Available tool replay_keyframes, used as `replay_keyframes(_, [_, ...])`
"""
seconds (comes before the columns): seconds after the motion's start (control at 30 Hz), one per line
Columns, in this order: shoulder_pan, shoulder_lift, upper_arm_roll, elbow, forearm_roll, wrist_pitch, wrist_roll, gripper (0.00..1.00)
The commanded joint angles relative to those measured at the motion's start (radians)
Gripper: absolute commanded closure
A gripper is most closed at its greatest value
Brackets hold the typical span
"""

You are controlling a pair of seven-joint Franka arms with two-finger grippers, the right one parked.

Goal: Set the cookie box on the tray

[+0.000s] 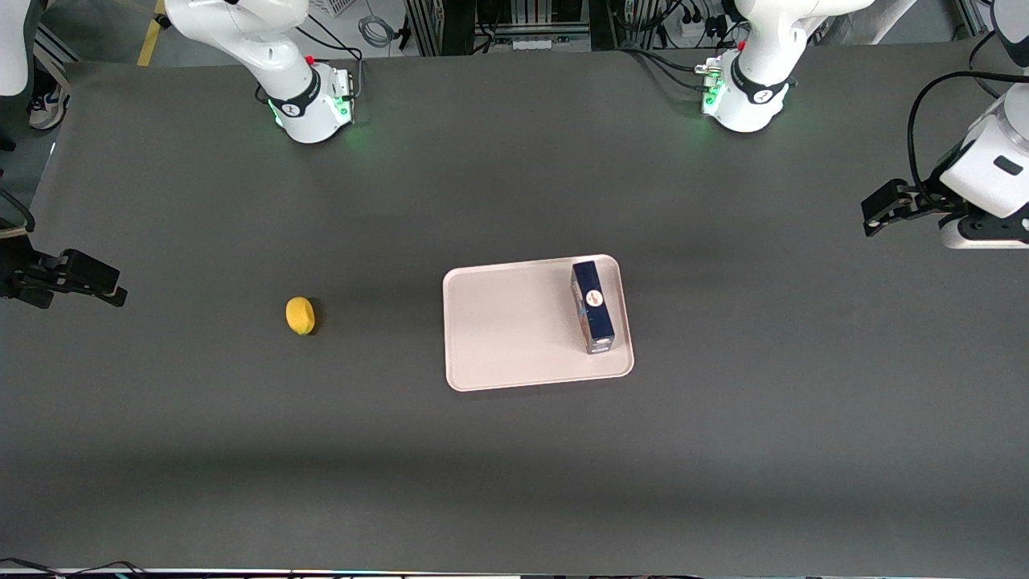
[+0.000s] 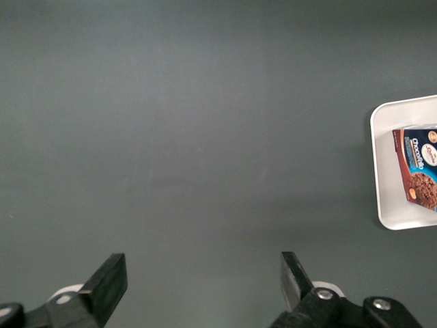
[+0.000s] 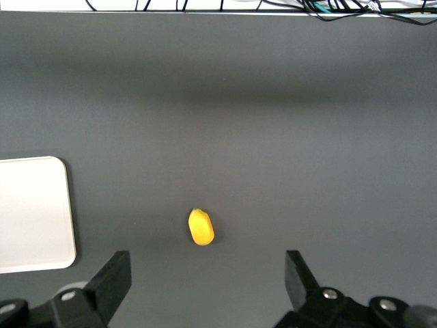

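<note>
Largest first: table (image 1: pixel 241 450), bare under the gripper (image 2: pixel 203 280). Then the tray (image 1: pixel 514 330), well apart from that gripper, toward the table's middle. On it, the cookie box (image 1: pixel 593 307), close to the tray edge nearest the gripper, fully inside the rim: probably already placed. Long axis toward and away from the front camera, logo end farther. Fingers spread wide, holding nothing. Smallest: yellow object (image 1: pixel 300 315), farthest from the gripper.

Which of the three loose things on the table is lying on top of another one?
The cookie box: it lies on the pink tray. The yellow object sits alone; the open claw is away.
</note>
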Motion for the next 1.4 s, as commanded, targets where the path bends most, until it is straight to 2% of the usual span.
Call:
replay_keyframes(0.0, [-0.013, -0.029, 0.011, -0.021, -0.002, 0.007, 0.011, 0.00])
replay_keyframes(0.13, [-0.006, -0.029, 0.016, -0.021, 0.001, 0.009, 0.087, 0.00])
replay_keyframes(0.4, [-0.010, -0.027, 0.030, -0.020, -0.001, 0.004, 0.026, 0.00])
replay_keyframes(1.37, [-0.008, -0.023, 0.034, -0.012, -0.001, 0.000, 0.038, 0.00])
